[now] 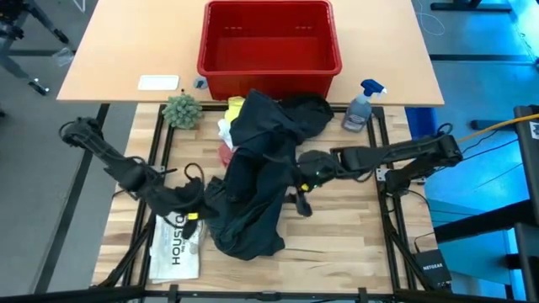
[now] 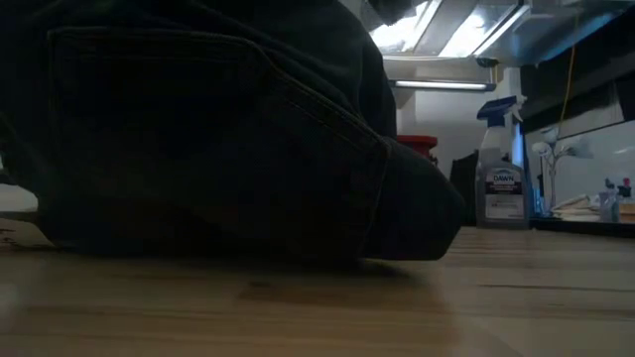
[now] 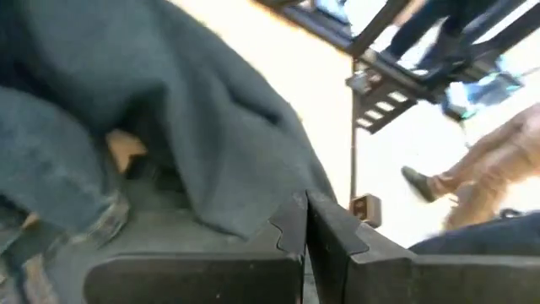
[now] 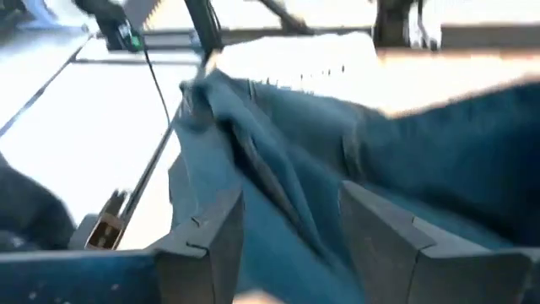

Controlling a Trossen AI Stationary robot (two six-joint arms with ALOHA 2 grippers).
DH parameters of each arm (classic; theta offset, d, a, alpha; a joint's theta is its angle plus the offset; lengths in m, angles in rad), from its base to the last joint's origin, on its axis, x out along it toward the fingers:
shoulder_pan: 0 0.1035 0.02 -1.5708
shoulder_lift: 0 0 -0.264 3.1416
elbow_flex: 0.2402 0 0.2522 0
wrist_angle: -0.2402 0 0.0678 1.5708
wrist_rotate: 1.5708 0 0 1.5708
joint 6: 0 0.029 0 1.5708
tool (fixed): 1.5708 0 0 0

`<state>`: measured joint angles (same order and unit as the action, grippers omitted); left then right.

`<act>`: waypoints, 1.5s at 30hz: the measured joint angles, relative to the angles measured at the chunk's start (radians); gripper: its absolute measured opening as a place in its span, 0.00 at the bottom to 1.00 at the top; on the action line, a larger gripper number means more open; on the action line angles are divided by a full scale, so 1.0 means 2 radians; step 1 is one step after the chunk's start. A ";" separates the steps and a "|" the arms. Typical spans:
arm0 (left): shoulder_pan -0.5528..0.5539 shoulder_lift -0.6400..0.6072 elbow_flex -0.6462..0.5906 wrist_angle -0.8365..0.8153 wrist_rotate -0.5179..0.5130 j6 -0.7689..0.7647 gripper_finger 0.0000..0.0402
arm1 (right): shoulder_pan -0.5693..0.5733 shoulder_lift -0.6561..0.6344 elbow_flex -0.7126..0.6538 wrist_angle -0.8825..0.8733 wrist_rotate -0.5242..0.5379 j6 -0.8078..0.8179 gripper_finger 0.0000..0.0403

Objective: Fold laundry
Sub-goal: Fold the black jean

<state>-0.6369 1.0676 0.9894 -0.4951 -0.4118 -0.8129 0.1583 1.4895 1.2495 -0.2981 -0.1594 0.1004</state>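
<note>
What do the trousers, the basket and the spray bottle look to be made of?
Trousers: dark, matte woven cloth, probably denim; the low view shows stitched seams and a sewn pocket edge. Basket: red rigid plastic, smooth with a slight sheen and moulded walls. Spray bottle: clear plastic, see-through body with a blue trigger head.

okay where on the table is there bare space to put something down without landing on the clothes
Free: bare wood between the dark trousers and the table's right rail, in front of the spray bottle; also the tan tabletop left of the red basket. Crowded: the middle, where trousers, yellow T-shirt and both arms lie.
</note>
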 joint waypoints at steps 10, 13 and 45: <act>-0.070 -0.016 0.000 0.042 0.002 -0.006 0.00 | 0.040 0.089 0.049 0.057 0.033 -0.048 0.46; -0.083 -0.012 0.000 -0.005 -0.001 -0.040 0.00 | 0.049 0.126 0.080 0.053 0.034 -0.060 0.46; -0.100 -0.012 0.000 -0.034 -0.126 -0.072 0.00 | 0.011 0.247 0.204 -0.026 -0.040 0.095 0.01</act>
<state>-0.8364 1.0431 0.9886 -0.5640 -0.6630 -0.9575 0.1799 1.9830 1.6566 -0.3509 -0.2384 0.2906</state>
